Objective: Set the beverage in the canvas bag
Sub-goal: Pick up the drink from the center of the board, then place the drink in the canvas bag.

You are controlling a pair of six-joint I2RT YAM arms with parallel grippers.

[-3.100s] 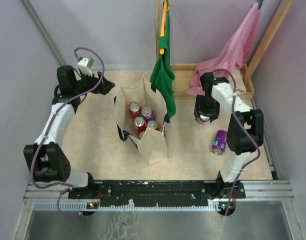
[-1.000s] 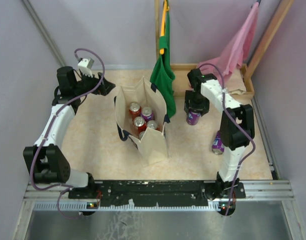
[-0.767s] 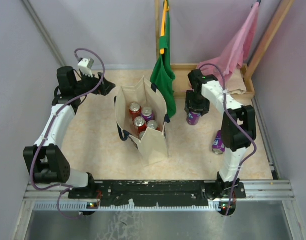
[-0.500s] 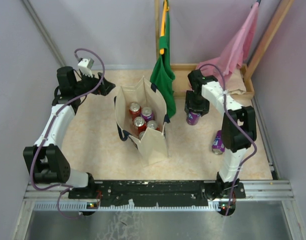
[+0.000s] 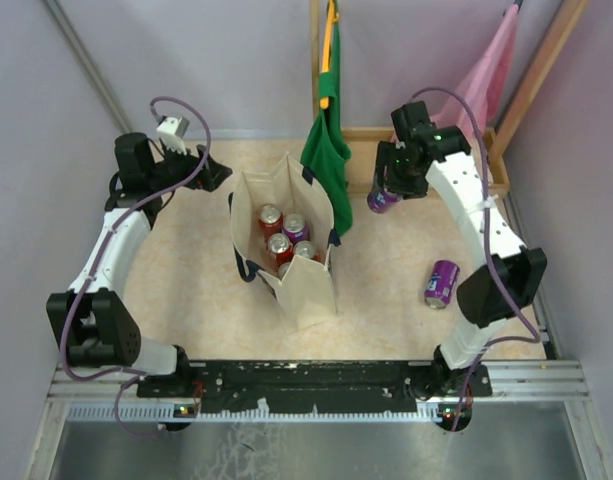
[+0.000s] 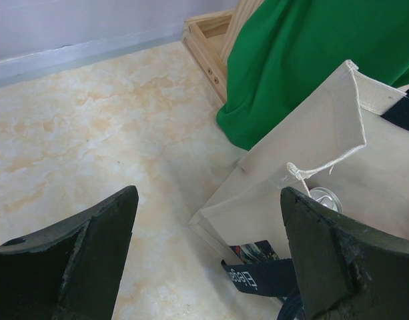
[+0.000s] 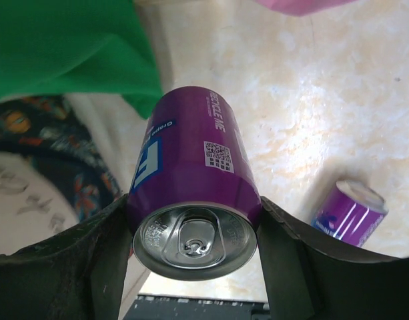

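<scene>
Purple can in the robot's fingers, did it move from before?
Yes. The held purple can moved up the picture, away from the lying can.

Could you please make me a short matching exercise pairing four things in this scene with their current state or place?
Things:
1. held purple can
2. loose purple can
3. canvas bag
4. left pincer

States:
A. open, holding nothing
B. lying on its side on the table
C. gripped in the right pincer
D. standing upright with cans inside

Pairs: 1-C, 2-B, 3-D, 4-A
</scene>
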